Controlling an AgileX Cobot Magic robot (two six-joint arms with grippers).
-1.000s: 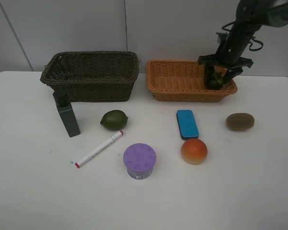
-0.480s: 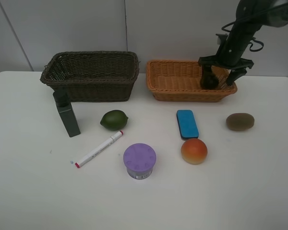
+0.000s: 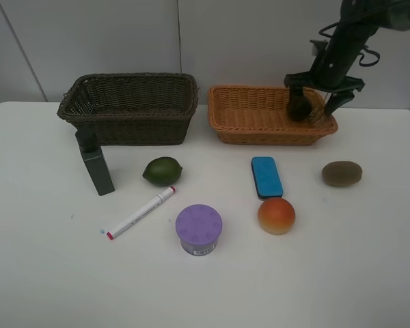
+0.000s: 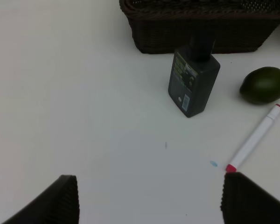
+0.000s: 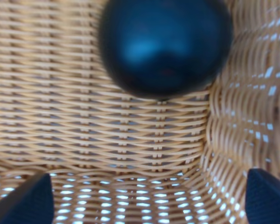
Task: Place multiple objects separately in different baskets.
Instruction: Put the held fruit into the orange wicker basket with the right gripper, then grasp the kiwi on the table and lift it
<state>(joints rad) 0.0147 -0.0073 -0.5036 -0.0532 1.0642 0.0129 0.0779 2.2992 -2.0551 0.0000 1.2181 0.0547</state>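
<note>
Right gripper [image 3: 314,96]: jaws wide, empty, above right end of orange-tan basket [image 3: 249,133]. Dark mangosteen [image 3: 299,108]: loose on basket floor, directly beneath. Brown kiwi [image 3: 342,173]: on table [image 3: 369,273], frontward of gripper, long axis crosswise, likely next pick.

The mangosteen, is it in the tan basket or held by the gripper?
In the tan basket, not held. The mangosteen lies on its woven floor; the right gripper is open and clear of it.

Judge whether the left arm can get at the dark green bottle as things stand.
Probably yes: the left gripper stands open facing the upright dark green bottle, and nothing lies between them.
</note>
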